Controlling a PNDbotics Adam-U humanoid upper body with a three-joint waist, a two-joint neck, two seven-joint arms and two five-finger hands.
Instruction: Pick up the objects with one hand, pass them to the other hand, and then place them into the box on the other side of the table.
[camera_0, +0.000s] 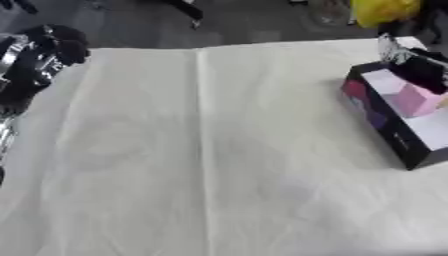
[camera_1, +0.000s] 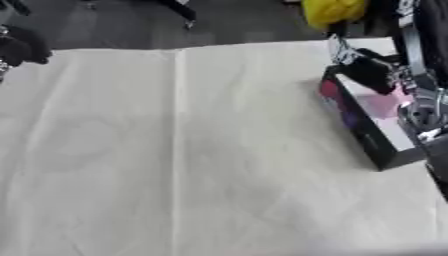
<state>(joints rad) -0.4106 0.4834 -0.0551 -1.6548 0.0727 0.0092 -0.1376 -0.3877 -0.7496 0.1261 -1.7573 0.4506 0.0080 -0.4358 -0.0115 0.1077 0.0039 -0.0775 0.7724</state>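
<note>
A dark box (camera_0: 385, 125) with a white inside stands at the table's right edge. A pink object (camera_0: 411, 100) sits in it. My right hand (camera_0: 418, 70) comes down from the upper right and hangs over the box, well above the pink object. It grips a yellow thing. My left hand (camera_0: 48, 50), black with silver parts, is raised over the table's far left edge with nothing visible in it.
A white cloth (camera_0: 201, 150) covers the table, with a fold line running down its middle. The yellow thing (camera_0: 381, 10) is held up in my right hand near the far right corner. My right forearm (camera_1: 424, 100) crosses the box's right side.
</note>
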